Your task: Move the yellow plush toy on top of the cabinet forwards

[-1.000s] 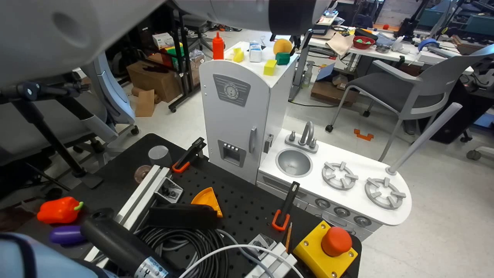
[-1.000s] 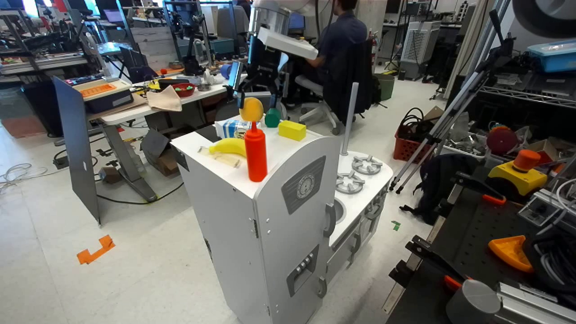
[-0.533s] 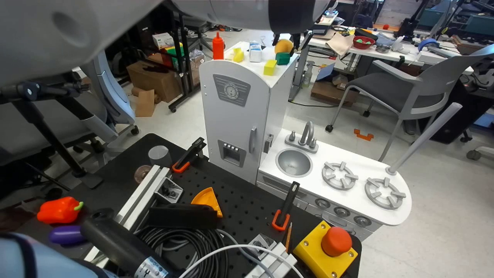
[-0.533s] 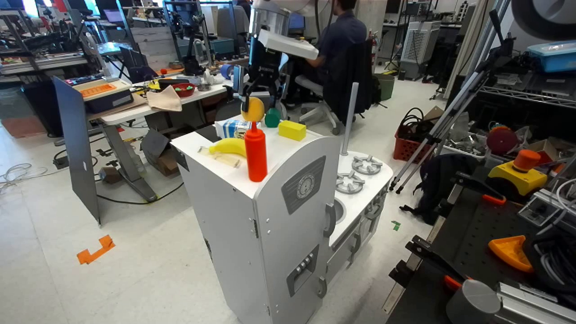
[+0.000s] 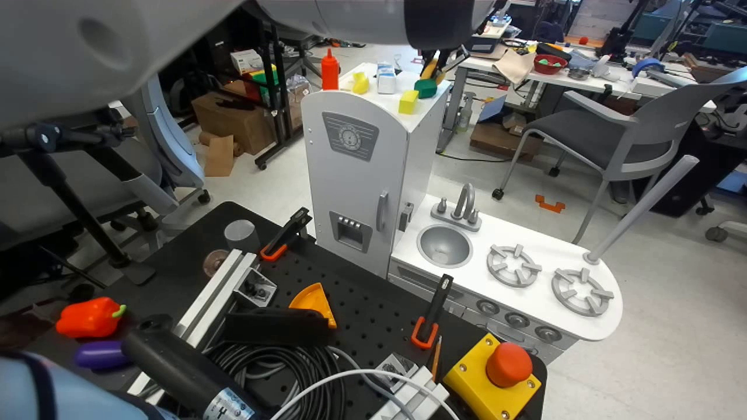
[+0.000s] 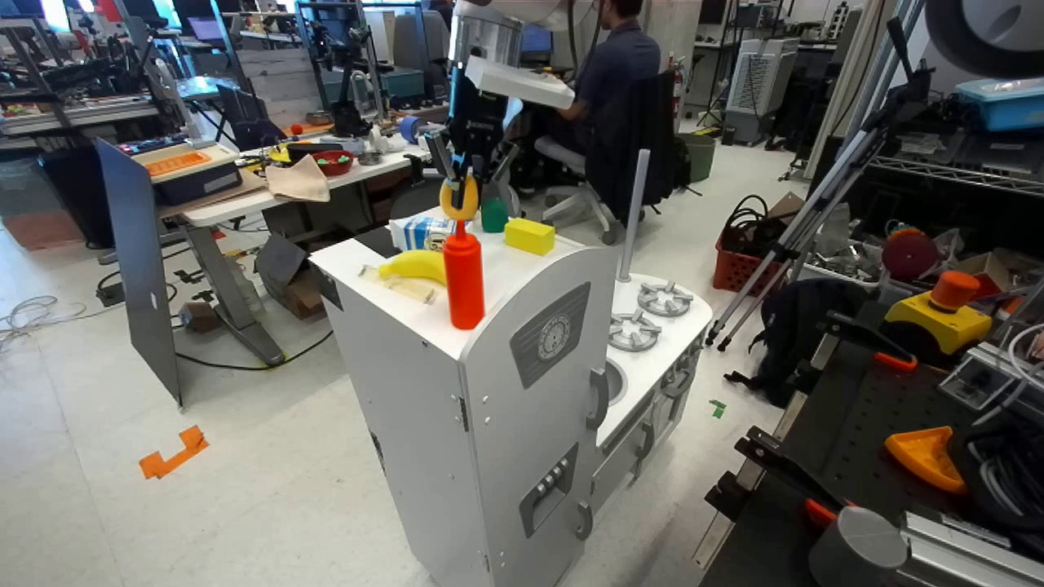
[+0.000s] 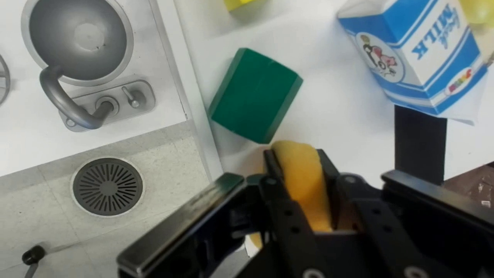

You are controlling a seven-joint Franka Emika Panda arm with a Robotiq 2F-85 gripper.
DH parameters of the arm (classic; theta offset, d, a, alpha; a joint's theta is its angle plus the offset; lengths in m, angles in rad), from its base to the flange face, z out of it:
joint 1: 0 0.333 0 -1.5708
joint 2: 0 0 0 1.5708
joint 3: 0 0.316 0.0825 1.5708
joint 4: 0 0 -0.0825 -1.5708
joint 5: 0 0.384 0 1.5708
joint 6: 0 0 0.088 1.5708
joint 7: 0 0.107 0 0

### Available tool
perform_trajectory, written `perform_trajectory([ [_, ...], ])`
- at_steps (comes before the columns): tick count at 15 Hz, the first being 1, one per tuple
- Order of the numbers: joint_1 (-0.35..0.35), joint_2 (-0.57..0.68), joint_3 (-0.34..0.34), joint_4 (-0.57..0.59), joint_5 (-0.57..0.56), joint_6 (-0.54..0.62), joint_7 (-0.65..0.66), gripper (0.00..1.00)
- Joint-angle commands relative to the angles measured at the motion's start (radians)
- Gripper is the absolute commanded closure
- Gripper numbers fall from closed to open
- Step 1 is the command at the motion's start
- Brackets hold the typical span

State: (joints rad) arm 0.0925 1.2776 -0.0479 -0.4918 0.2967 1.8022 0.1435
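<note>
Plush toy point(image 7: 304, 177) between the jaws of the gripper point(image 7: 297, 154); in the wrist view, prism block point(image 7: 256, 96) just ahead of it, milk carton point(image 7: 418, 54) ahead right, both on the cabinet point(image 7: 332, 61); sink point(image 7: 61, 42) ahead left

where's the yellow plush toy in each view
In an exterior view: yellow plush toy near the top, right of centre.
In an exterior view: toy in the upper half, left of centre.
Wrist view: toy in the lower half, right of centre.
Shared landmark: green block.

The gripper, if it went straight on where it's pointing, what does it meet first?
Probably the cabinet top, beneath the yellow plush toy clamped in the gripper; any gap is unclear.
</note>
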Motion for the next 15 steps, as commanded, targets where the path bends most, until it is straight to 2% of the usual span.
perform_trajectory([
  [1,0.018,-0.001,-0.027,0.028,-0.029,0.031,0.011,0.96],
  [4,0.023,-0.022,-0.036,0.035,-0.028,0.050,-0.012,0.99],
  [5,0.003,0.025,0.023,0.142,-0.087,0.007,-0.002,0.96],
  [6,0.009,-0.041,0.029,0.041,-0.100,0.055,-0.024,0.96],
  [9,0.001,-0.071,0.077,0.042,-0.120,0.014,-0.070,0.96],
  [15,-0.055,-0.121,0.193,0.000,-0.078,-0.273,-0.233,0.96],
])
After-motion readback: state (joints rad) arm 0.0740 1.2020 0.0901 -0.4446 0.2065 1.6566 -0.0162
